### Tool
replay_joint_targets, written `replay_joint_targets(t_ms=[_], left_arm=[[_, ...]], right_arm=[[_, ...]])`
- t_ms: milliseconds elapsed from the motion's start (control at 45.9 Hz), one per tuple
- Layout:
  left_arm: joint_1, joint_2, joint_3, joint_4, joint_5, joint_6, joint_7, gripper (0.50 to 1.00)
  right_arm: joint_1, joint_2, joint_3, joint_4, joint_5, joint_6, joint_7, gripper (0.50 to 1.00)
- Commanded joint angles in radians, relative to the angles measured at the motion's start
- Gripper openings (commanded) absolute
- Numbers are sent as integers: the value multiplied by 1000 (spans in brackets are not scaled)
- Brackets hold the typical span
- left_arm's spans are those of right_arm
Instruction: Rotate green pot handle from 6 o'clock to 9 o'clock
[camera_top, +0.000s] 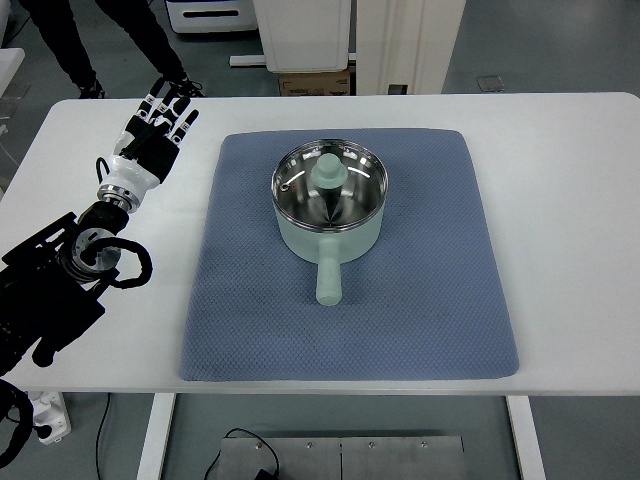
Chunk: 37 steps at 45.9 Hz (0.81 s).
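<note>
Right now, from the top view, the left hand (160, 125) hovers over the white bench (570, 200), fingers spread and holding nothing. Well off to its right, on a blue mat (440, 300), sits the green pot (330, 210), its handle (328, 277) pointing toward the robot. Pot looks rigid, smooth, fairly light; gripping the handle's end should swing it easily.

Blue quilted mat (420, 320) on white table (570, 200); person's dark-trousered legs (100, 35) beyond its far left corner.
</note>
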Motion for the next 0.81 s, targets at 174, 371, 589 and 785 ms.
replay_joint_targets(t_ms=[174,371,589,785], left_arm=[[-1,10,2,2,8,0,0,1000],[-5,10,2,2,8,0,-3,1000],[-9,7,2,0,8,-1,0,1000],[-11,8,2,2,8,3,0,1000]], right_arm=[[0,0,0,0,0,0,0,1000],[0,0,0,0,0,0,0,1000],[0,0,0,0,0,0,0,1000],[0,0,0,0,0,0,0,1000]])
